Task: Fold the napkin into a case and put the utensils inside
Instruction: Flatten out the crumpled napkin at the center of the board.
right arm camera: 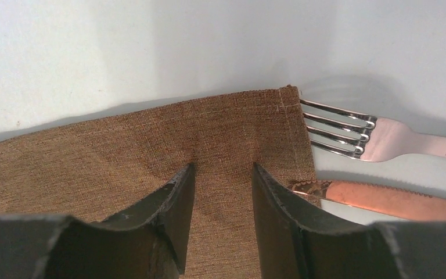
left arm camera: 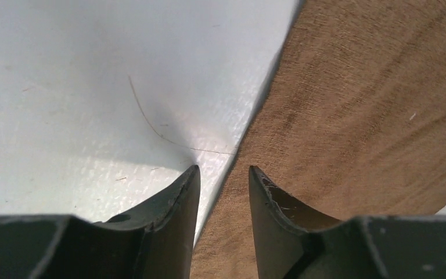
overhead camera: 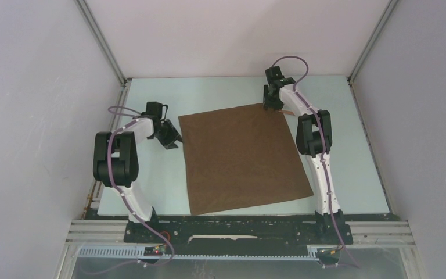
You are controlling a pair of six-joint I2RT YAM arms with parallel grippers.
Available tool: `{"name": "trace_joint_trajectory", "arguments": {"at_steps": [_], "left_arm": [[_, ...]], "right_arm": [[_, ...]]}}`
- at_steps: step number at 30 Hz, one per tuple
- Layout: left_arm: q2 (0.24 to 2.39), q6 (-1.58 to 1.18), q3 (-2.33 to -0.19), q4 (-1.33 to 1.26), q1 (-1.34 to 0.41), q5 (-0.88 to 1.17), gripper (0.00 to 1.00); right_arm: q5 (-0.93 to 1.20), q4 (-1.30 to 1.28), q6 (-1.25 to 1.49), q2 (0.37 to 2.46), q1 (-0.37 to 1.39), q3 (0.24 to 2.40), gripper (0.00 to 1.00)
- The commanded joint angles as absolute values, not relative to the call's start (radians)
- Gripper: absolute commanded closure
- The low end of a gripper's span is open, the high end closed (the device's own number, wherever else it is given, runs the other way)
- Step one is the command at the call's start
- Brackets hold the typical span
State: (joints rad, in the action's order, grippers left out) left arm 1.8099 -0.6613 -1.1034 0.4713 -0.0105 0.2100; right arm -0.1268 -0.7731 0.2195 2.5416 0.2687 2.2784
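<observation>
The napkin [overhead camera: 241, 157] lies flat on the surface [overhead camera: 151, 192]; left fingers [left arm camera: 177, 200] apart at its left edge, right fingers [right arm camera: 174, 200] apart over its far-right corner.

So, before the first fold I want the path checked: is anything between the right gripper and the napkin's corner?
Nothing visible. The open right gripper hangs over bare napkin just inside the corner. The fork and knife lie beside that edge, not under the gripper, though the knife's tip reaches the hem.

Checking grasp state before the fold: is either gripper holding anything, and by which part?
Nothing held. Left gripper is open astride the left edge of the napkin; right gripper is open over its far corner, beside the fork and knife.
</observation>
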Motion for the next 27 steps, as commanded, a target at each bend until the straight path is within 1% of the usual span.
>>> {"name": "trace_joint_trajectory", "arguments": {"at_steps": [1, 2, 3, 4, 5, 7, 8, 10, 11, 13, 15, 19, 22, 23, 25, 27], "left_arm": [[1.767, -0.647, -1.121, 0.428, -0.026, 0.189, 0.58], [1.735, -0.658, -1.108, 0.397, -0.034, 0.192, 0.57], [1.706, -0.666, -1.098, 0.369, -0.045, 0.198, 0.55], [1.683, -0.675, -1.093, 0.344, -0.064, 0.201, 0.51], [1.667, -0.682, -1.094, 0.326, -0.087, 0.203, 0.46], [1.664, -0.699, -1.110, 0.304, -0.134, 0.198, 0.31], [1.678, -0.710, -1.124, 0.293, -0.155, 0.203, 0.27], [1.743, -0.754, -1.152, 0.256, -0.181, 0.255, 0.26], [1.778, -0.797, -1.162, 0.221, -0.184, 0.289, 0.27], [1.839, -0.849, -1.181, 0.196, -0.183, 0.316, 0.30], [1.875, -0.865, -1.212, 0.223, -0.177, 0.288, 0.31], [1.949, -0.879, -1.285, 0.327, -0.134, 0.259, 0.29], [2.012, -0.870, -1.355, 0.435, -0.104, 0.267, 0.27], [2.024, -0.868, -1.370, 0.471, -0.098, 0.241, 0.26], [2.045, -0.869, -1.398, 0.520, -0.086, 0.184, 0.20], [2.077, -0.883, -1.432, 0.568, -0.063, 0.185, 0.18]], "right_arm": [[-0.084, -0.740, 0.234, 2.518, 0.279, 2.263, 0.50], [-0.077, -0.738, 0.234, 2.510, 0.281, 2.260, 0.48], [-0.061, -0.735, 0.228, 2.496, 0.284, 2.255, 0.43], [-0.046, -0.735, 0.222, 2.479, 0.288, 2.253, 0.39], [-0.042, -0.740, 0.216, 2.460, 0.295, 2.253, 0.36], [-0.055, -0.750, 0.205, 2.416, 0.311, 2.259, 0.27], [-0.066, -0.763, 0.201, 2.394, 0.320, 2.265, 0.23], [-0.085, -0.789, 0.206, 2.335, 0.336, 2.260, 0.17], [-0.087, -0.795, 0.224, 2.304, 0.342, 2.231, 0.15], [-0.043, -0.779, 0.257, 2.235, 0.344, 2.139, 0.11], [0.018, -0.738, 0.289, 2.155, 0.342, 2.013, 0.07], [0.077, -0.635, 0.323, 1.991, 0.333, 1.737, 0.06], [0.086, -0.607, 0.334, 1.905, 0.334, 1.589, 0.05], [0.087, -0.603, 0.340, 1.883, 0.337, 1.549, 0.05], [0.081, -0.588, 0.352, 1.850, 0.362, 1.475, 0.04], [0.071, -0.570, 0.355, 1.836, 0.414, 1.419, 0.03]]}}
